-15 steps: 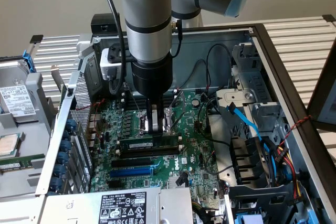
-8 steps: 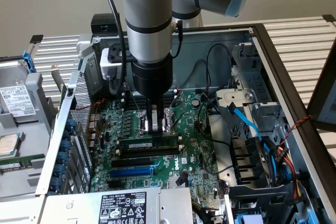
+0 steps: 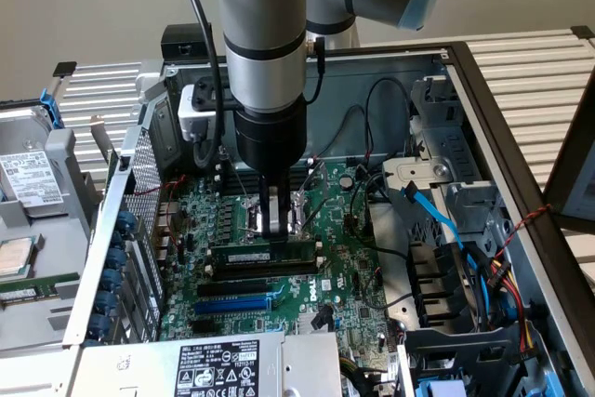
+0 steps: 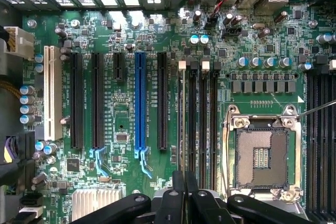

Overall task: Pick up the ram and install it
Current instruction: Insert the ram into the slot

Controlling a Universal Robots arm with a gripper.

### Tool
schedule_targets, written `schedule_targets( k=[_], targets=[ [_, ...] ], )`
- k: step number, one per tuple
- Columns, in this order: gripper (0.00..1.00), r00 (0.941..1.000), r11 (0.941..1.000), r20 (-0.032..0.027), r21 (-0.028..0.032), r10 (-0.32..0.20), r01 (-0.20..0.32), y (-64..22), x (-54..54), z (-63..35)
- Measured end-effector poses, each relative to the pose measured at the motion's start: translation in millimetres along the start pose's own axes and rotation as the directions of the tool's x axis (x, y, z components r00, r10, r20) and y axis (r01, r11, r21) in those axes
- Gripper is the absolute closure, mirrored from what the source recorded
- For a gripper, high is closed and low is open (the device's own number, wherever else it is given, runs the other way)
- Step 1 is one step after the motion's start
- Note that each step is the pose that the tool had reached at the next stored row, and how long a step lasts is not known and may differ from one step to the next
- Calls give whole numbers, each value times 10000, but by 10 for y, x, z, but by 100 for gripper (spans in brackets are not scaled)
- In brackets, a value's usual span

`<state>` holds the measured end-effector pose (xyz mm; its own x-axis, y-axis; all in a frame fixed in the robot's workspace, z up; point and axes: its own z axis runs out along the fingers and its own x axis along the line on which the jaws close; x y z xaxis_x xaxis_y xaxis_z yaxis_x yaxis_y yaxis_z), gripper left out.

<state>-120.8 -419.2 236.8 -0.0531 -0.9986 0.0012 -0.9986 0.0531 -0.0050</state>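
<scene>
Open computer case, exterior view. Toward the front edge of the motherboard is the blue expansion slot, with a black slot just behind it. Next, the ram stands on edge and level among the memory slots, parallel to the blue slot. The claw is vertical over the ram's middle, fingers nearly together and clamped on its upper edge. The CPU socket lies just beyond.
</scene>
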Motion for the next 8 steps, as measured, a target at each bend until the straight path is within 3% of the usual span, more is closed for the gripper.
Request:
schedule_targets(
  k=[8],
  targets=[
    [87,9997,9997,0,-1,-225,225,0,0,4]
  ],
)
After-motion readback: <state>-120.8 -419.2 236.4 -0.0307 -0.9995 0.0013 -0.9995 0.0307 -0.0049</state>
